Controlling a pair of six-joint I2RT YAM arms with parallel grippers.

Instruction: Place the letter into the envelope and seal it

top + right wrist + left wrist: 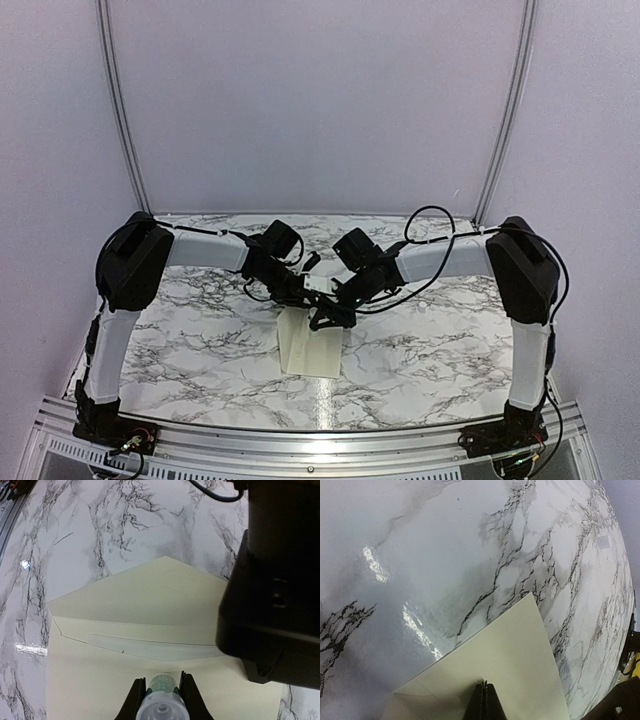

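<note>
The cream envelope [150, 595] lay flat at the centre of the marble table [200, 320], flap open, with a white strip of the letter [165, 649] showing in its mouth. In the right wrist view its long axis ran left to right, and the flap's tip pointed to the top. The right gripper [161, 681] pinched a glue tube [161, 702]. The left gripper [484, 692] was pressed together over the envelope.
</note>
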